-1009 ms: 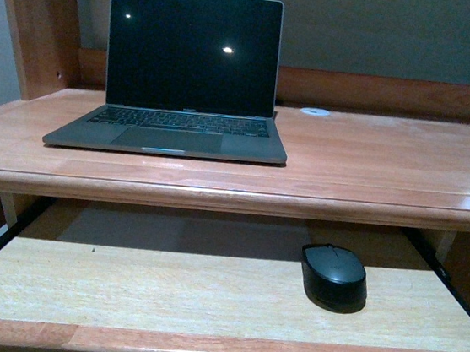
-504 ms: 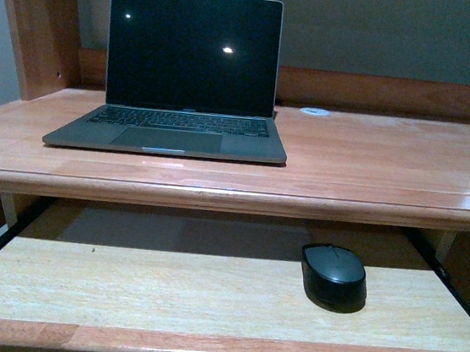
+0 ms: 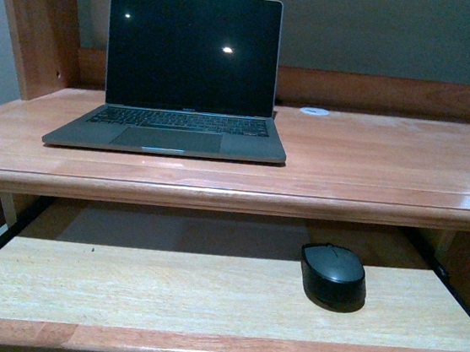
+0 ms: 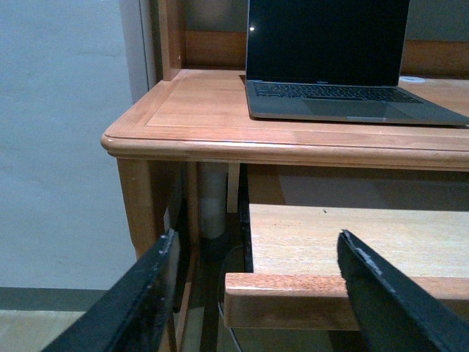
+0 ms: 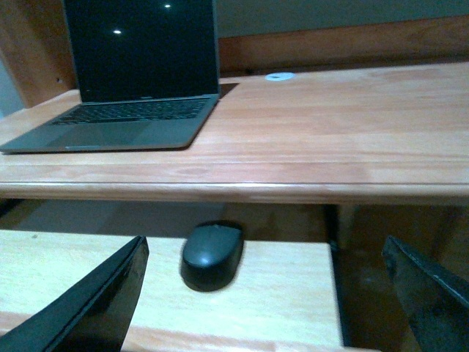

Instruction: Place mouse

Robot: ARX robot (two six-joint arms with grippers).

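Right claw (image 5: 264, 240): fingers spread wide, nothing held, aimed at the mouse (image 5: 212, 255) but short of it. Left claw (image 4: 256, 235): also spread, facing the left end of the tray (image 3: 162, 291). Mouse sits on the tray's right side. You likely have pickup and placing ahead, perhaps onto the desk (image 3: 371, 170) beside the laptop (image 3: 173, 126).

Mouse (image 3: 332, 275), lower right, was black with dark grey top. Laptop (image 3: 187, 77), upper left, had grey body, black screen. Desk (image 3: 372, 166) was reddish-brown wood; shelf (image 3: 162, 291) below, pale streaked grain, reddish front edge.
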